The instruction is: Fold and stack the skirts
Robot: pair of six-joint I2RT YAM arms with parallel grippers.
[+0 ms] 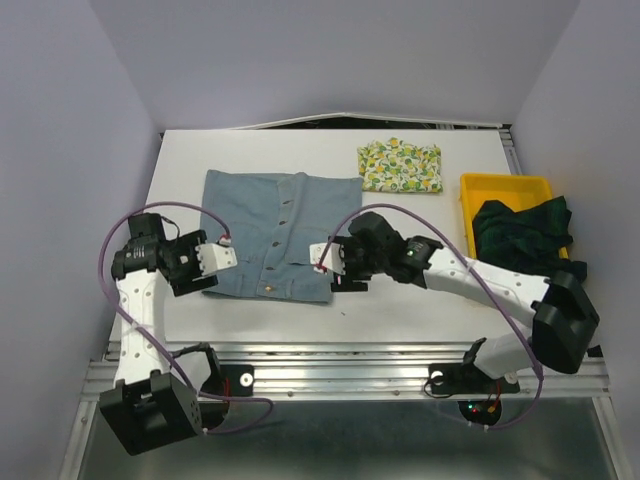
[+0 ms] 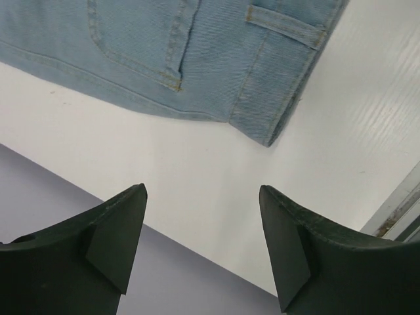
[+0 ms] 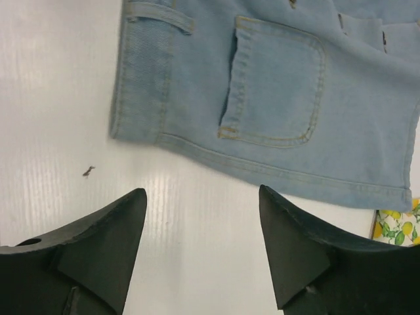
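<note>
The light blue-grey skirt (image 1: 270, 235) lies spread flat at the middle of the white table, buttons down its middle. The folded lemon-print skirt (image 1: 399, 166) lies at the back right. The dark plaid skirt (image 1: 522, 232) is bunched in the yellow tray (image 1: 475, 185). My left gripper (image 1: 225, 256) is open and empty at the blue skirt's near left corner (image 2: 272, 134). My right gripper (image 1: 325, 255) is open and empty at its near right edge; the skirt's pocket (image 3: 275, 92) shows just beyond its fingers (image 3: 115, 230).
The table's near edge and metal rail (image 1: 350, 365) run just behind the grippers. The left wall (image 2: 79, 216) stands close to the left gripper. A small dark speck (image 3: 88, 172) lies on the table near the right gripper.
</note>
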